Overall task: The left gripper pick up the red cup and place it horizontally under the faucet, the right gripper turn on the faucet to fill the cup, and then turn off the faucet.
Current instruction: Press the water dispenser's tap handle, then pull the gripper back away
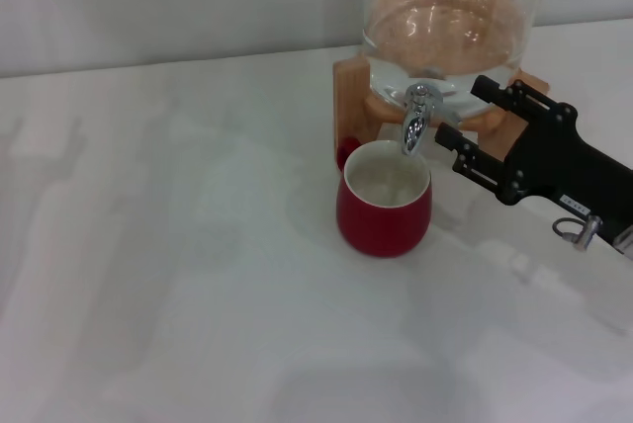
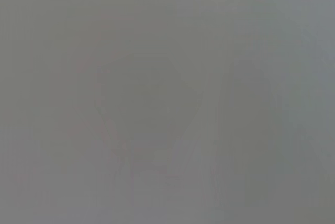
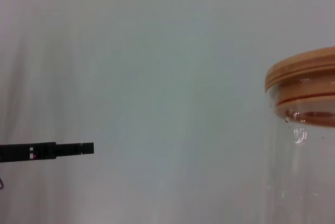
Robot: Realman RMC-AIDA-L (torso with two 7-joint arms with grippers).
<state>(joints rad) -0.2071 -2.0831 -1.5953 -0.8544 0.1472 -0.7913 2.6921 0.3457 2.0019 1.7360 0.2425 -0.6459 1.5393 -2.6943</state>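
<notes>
The red cup stands upright on the white table, its cream inside showing, directly below the spout of the chrome faucet. Its small handle points to the back left. My right gripper is just right of the faucet, level with it, its two flat black jaws apart with nothing between them; it touches neither faucet nor cup. In the right wrist view my left gripper shows against a pale wall. My left gripper is out of the head view, and the left wrist view is only blank grey.
The clear glass dispenser holds water and rests on a wooden stand at the back of the white table. Its wooden lid shows in the right wrist view.
</notes>
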